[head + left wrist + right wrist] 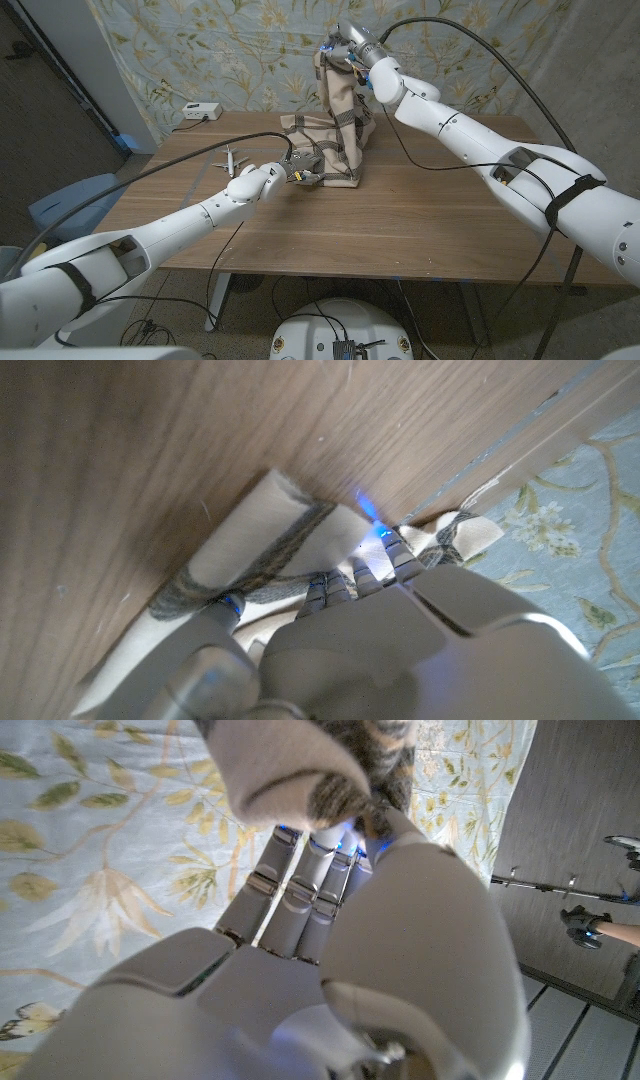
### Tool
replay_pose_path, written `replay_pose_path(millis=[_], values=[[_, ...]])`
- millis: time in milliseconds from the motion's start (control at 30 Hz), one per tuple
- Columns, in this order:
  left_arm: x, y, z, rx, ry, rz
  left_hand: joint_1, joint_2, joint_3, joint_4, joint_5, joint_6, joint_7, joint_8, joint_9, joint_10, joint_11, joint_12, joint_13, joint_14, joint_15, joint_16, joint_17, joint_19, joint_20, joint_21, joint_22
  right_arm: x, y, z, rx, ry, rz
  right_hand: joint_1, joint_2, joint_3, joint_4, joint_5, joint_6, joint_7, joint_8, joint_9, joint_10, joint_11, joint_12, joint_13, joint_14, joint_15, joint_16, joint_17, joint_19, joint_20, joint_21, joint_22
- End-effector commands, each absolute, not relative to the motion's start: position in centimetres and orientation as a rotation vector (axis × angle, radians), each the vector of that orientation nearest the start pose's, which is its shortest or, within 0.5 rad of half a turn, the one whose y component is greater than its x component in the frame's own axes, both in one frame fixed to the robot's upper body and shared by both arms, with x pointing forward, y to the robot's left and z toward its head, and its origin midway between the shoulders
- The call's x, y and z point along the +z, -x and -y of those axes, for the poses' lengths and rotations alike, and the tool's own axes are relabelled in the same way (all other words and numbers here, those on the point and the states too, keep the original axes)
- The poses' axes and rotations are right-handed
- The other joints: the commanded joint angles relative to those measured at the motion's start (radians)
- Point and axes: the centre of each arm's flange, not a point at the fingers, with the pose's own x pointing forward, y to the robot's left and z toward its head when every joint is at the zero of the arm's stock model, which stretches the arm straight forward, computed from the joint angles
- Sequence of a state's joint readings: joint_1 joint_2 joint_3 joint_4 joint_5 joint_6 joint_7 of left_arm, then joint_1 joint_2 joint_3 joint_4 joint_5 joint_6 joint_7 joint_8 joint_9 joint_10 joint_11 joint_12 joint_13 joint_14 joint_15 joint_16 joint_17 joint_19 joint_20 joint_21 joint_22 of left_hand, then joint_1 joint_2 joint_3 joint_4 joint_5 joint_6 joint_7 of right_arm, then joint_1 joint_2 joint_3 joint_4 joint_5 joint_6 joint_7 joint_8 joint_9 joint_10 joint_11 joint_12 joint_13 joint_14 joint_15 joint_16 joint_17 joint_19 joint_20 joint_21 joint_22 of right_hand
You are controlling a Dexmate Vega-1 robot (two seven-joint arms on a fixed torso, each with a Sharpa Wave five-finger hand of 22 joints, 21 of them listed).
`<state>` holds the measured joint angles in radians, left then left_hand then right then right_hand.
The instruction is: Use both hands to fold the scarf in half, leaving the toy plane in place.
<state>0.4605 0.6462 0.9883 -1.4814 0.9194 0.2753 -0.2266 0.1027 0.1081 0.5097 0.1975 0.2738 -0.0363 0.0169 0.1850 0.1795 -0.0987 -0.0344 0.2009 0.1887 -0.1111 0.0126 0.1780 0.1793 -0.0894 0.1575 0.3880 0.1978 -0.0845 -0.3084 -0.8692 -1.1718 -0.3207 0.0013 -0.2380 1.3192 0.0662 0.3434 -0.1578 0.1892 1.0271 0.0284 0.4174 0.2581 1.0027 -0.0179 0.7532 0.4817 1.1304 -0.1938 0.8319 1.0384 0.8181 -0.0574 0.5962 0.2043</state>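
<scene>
Partly, fingers [322,596] (left hand) hide scarf [262,535].

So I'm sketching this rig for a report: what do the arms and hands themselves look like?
Both arms are glossy white rounded shells with dark gaps at the joints and a black strap near each upper segment. Black cables loop along them. The left hand and right hand have grey segmented fingers on white palms, with small blue lights glowing at the fingertips.

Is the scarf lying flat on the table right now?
No, the right robot hand holds one end of the scarf high above the table.
</scene>
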Motion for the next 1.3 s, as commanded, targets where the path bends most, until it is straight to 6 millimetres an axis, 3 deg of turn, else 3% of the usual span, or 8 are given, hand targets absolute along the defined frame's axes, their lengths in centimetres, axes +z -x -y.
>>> replay_pose_path(millis=[33,367,800,1133,1300], values=[[-1.0,-66.9,-15.9,-0.051,-1.932,0.426,-0.012,0.108,0.015,0.000,0.002,-0.011,0.001,0.002,0.004,-0.008,0.000,0.001,0.002,-0.009,0.001,0.010,0.004,-0.002,-0.003,-0.002,0.006,26.6,-59.6,-0.1,0.114,1.162,1.210,0.022,0.012,0.009,-0.001,0.010,0.005,0.000,-0.003,0.004,0.052,0.011,0.006,0.045,0.009,-0.030,-0.003,0.009,-0.010,-0.003,0.006,0.000],[-0.9,-66.8,-15.9,-0.054,-1.940,0.431,-0.016,0.106,0.026,0.000,0.000,-0.011,0.000,0.003,0.004,-0.009,0.000,0.001,0.002,-0.010,0.000,0.011,0.005,-0.003,-0.003,-0.002,0.006,24.6,-59.0,-1.8,0.299,1.228,1.231,0.021,0.017,0.014,0.002,0.010,-0.001,-0.003,-0.008,0.005,0.042,0.009,0.000,0.048,0.000,-0.031,-0.019,0.013,-0.021,-0.007,0.011,-0.002],[-0.9,-66.9,-15.8,-0.059,-1.942,0.434,-0.022,0.104,0.039,0.001,-0.003,-0.012,-0.002,0.002,0.004,-0.009,-0.001,0.002,0.002,-0.011,-0.001,0.011,0.006,-0.003,-0.004,-0.002,0.006,20.0,-59.3,-3.1,0.591,1.389,1.144,0.015,0.045,0.009,0.012,-0.005,-0.042,-0.021,-0.030,0.006,0.002,0.010,-0.039,0.021,-0.014,-0.034,-0.082,-0.043,-0.083,-0.020,0.010,-0.002],[-0.7,-67.0,-15.6,-0.056,-1.946,0.437,-0.027,0.102,0.046,0.001,-0.005,-0.011,-0.002,0.003,0.004,-0.009,-0.001,0.002,0.002,-0.010,-0.001,0.012,0.006,-0.003,-0.004,-0.002,0.007,17.2,-58.5,-3.9,0.754,1.460,1.106,0.012,0.054,-0.001,0.015,-0.010,-0.050,-0.025,-0.036,0.006,-0.003,0.016,-0.050,0.011,-0.017,-0.034,-0.100,-0.067,-0.105,-0.023,0.012,-0.001],[-0.6,-66.9,-15.6,-0.056,-1.950,0.436,-0.030,0.102,0.050,0.001,-0.007,-0.011,-0.004,0.003,0.004,-0.008,0.000,0.003,0.002,-0.010,-0.001,0.012,0.006,-0.003,-0.004,-0.002,0.007,16.4,-58.6,-4.0,0.824,1.489,1.055,0.000,0.072,-0.012,0.024,-0.011,-0.067,-0.030,-0.046,0.005,-0.007,0.029,-0.071,-0.014,-0.033,-0.030,-0.141,-0.120,-0.135,-0.004,0.014,-0.001]])
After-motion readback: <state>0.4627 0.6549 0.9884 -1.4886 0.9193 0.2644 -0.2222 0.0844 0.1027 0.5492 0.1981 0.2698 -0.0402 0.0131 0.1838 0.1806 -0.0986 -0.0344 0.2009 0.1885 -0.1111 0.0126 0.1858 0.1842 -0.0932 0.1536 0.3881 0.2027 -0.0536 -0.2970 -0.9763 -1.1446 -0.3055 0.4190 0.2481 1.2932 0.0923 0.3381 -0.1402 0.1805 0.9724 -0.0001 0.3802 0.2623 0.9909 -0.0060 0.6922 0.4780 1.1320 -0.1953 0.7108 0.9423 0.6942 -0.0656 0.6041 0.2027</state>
